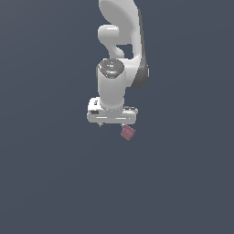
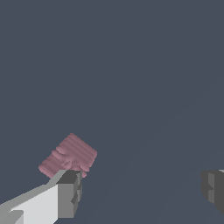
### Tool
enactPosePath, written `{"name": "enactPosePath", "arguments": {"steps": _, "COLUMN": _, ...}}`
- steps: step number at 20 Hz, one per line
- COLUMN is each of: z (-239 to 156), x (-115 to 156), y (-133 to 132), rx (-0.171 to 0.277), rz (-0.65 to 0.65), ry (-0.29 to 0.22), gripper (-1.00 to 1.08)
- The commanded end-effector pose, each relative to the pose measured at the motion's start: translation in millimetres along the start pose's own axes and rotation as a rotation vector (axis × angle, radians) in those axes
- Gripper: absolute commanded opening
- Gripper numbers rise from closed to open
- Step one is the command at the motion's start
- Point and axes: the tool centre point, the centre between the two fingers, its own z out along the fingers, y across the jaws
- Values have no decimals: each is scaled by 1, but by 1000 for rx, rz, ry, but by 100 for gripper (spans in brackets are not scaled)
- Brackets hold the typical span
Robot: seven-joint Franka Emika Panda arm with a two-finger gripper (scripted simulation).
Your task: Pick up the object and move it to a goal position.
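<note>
We see the gripper point(image 2: 140, 192) spread wide, holding nothing; the cube point(image 2: 69, 156) sits just beside one fingertip point(image 2: 69, 192), outside the gap. Bare grey floor point(image 1: 50, 183) surrounds the cube everywhere.

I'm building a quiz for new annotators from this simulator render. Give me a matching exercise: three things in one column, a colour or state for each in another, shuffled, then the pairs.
Things:
1. small dull pink-red cube
2. white end effector
3. flat surface

Descriptions:
A. plain dark blue-grey
B. open, fingers set wide apart
C. close beside one grey fingertip, not between the two

Pairs: 1-C, 2-B, 3-A
</note>
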Motion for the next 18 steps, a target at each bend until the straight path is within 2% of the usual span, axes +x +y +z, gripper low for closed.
{"name": "enactPosePath", "arguments": {"steps": 1, "z": 0, "x": 0, "y": 0, "rx": 0, "rz": 0, "ry": 0, "gripper": 100}}
{"name": "enactPosePath", "arguments": {"steps": 18, "z": 13, "x": 0, "y": 1, "rx": -8, "rz": -55, "ry": -6, "gripper": 100}}
